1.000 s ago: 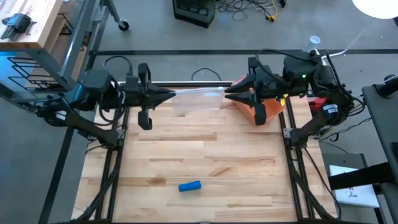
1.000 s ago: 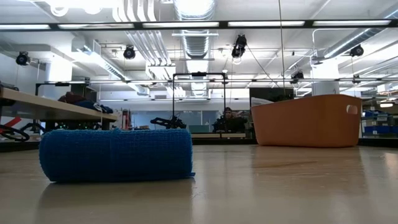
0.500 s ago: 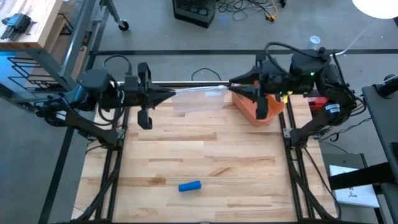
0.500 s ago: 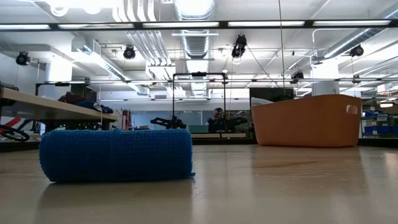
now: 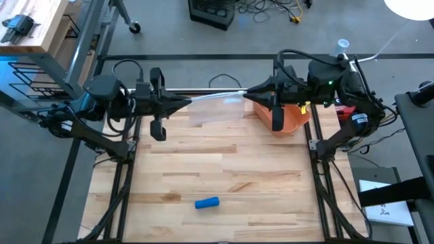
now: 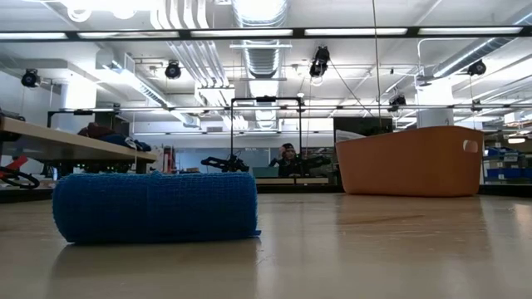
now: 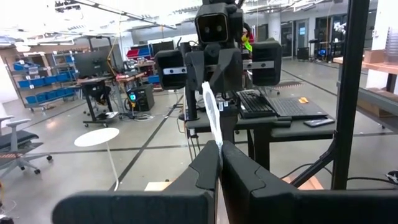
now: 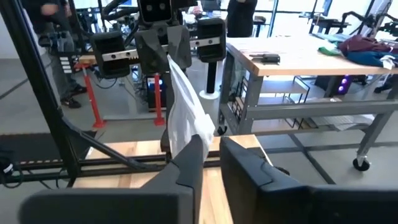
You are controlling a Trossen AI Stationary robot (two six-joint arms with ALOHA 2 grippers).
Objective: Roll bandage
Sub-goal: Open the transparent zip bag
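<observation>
Wooden table (image 5: 224,163): left gripper (image 5: 188,103) clamps the clear plastic bag, stretched at the far edge to the right gripper (image 5: 248,93), fingers narrowly apart around it. Advice: keep tension even while rolling. Blue roll (image 5: 207,202) lies near, untouched.

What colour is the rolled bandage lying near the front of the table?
Blue. The rolled bandage shows best in the low view, with a textured weave.

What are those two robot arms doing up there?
They are stretching a clear plastic bag in the air between them, above the back edge of the table. The left claw is shut on one end. The right claw is at the other end, fingers a little apart. A rolled blue bandage lies near the front, and an orange bin sits at the back right.
</observation>
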